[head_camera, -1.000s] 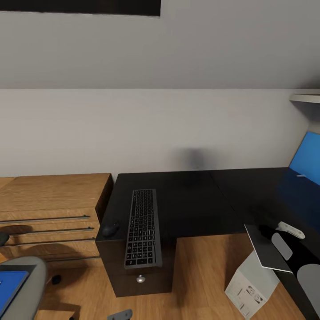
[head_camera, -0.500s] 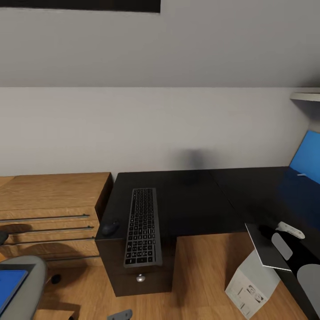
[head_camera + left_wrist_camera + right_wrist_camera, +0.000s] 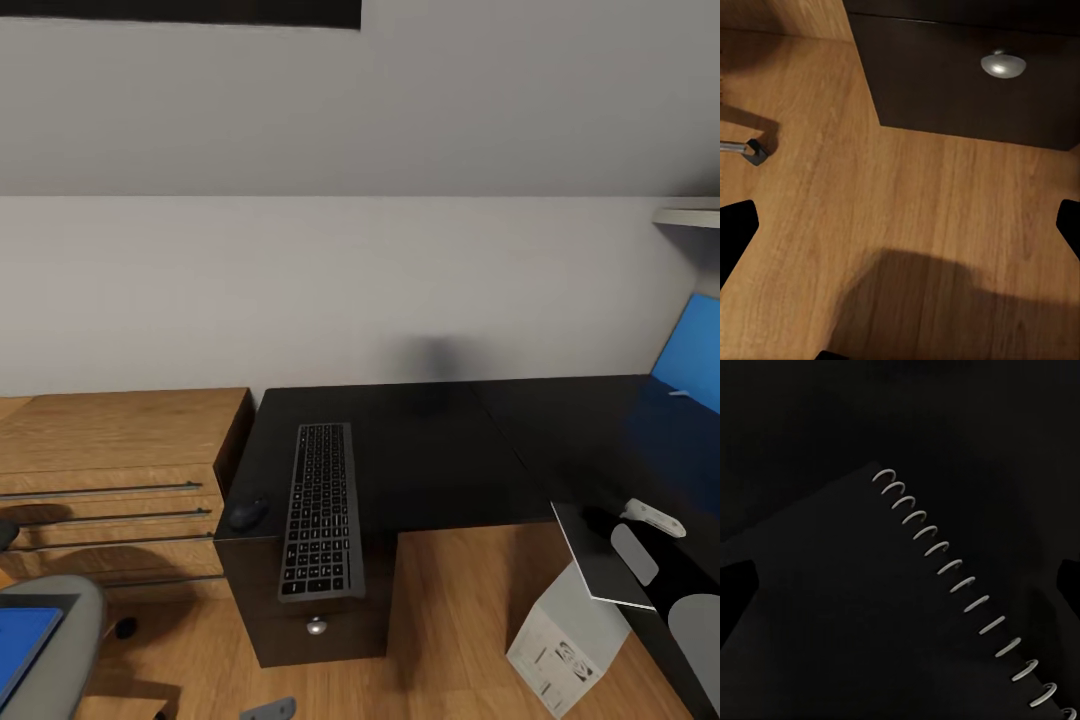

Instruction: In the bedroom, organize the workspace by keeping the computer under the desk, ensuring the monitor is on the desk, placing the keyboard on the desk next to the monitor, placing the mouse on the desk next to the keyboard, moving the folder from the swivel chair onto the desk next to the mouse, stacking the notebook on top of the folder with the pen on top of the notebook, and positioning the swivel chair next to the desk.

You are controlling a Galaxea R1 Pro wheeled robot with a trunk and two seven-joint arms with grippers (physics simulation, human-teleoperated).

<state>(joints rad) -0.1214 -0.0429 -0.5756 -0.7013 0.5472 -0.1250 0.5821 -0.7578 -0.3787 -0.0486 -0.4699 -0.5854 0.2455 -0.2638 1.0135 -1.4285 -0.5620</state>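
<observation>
Keyboard (image 3: 321,512) lying on desk (image 3: 430,450) near its left end, long axis running back wall to front edge, near end overhanging. Mouse (image 3: 248,514) just beside it at left edge. Folder (image 3: 22,640) on swivel chair (image 3: 60,650), both cut off. Notebook (image 3: 870,607) w/ spiral binding under right gripper (image 3: 900,585); left gripper (image 3: 900,232) over floor, fingers spread wide, both holding nothing

The head camera looks down over the desk (image 3: 440,450) from high up, the left wrist camera faces the floor close by the desk's drawer knob (image 3: 1003,64), which the head view shares, and the right wrist camera sits close over the notebook (image 3: 870,607).
</observation>
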